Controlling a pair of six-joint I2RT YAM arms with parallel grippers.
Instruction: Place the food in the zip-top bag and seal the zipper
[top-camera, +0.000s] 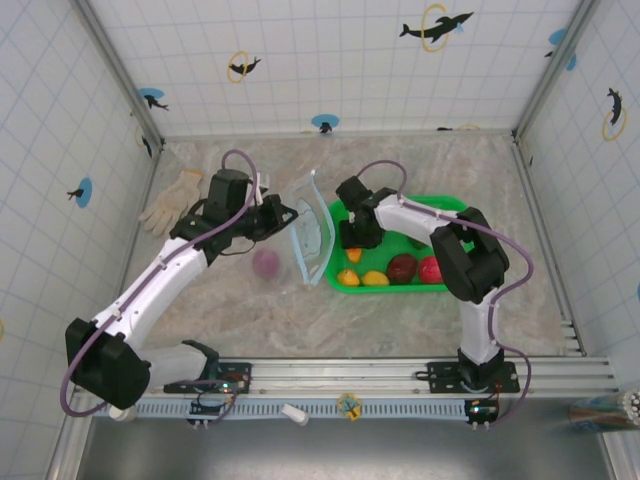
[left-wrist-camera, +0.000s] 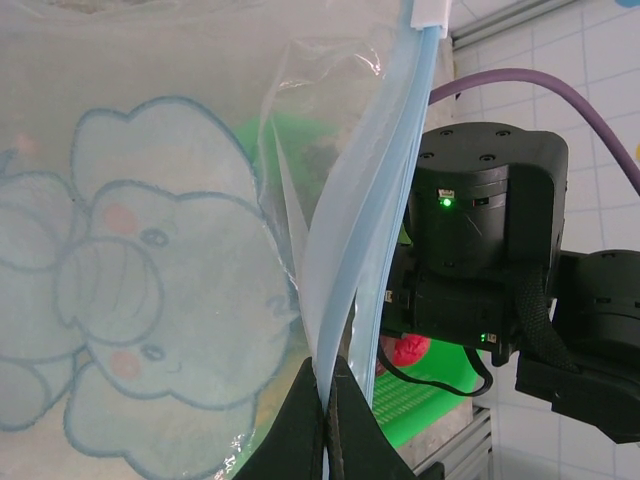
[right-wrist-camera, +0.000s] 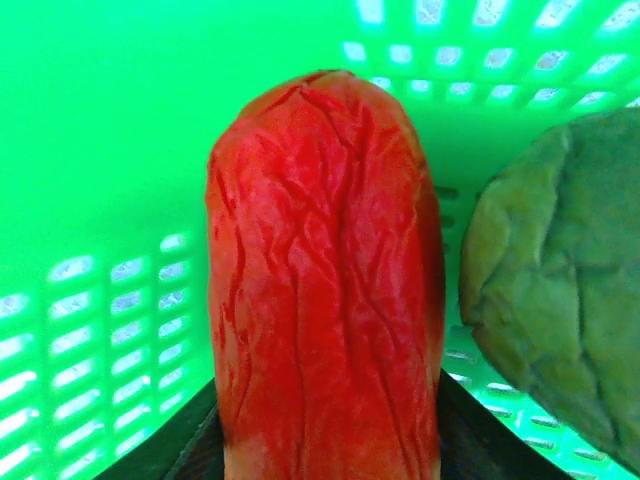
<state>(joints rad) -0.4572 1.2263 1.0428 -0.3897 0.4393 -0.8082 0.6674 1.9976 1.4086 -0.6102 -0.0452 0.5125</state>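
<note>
The right gripper (top-camera: 357, 238) is lowered into the green basket (top-camera: 445, 206) just right of the middle of the worktop (top-camera: 400, 320). Its fingers, largely hidden, are pressed against a red food piece (right-wrist-camera: 325, 280), with a dark green piece (right-wrist-camera: 560, 290) cut off beside it. The zip-top bag (top-camera: 312, 235) is held upright mid-worktop, its zipper (left-wrist-camera: 400, 150) pinched by the left gripper (left-wrist-camera: 326, 405). A magenta piece (top-camera: 266, 262) lies inside the bag.

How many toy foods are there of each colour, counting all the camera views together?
Red toys: 2, one of them between the right gripper's fingers
Yellow toys: 2
Dark brown toy: 1
Dark green toy: 1
Magenta toy: 1
Total: 7
</note>
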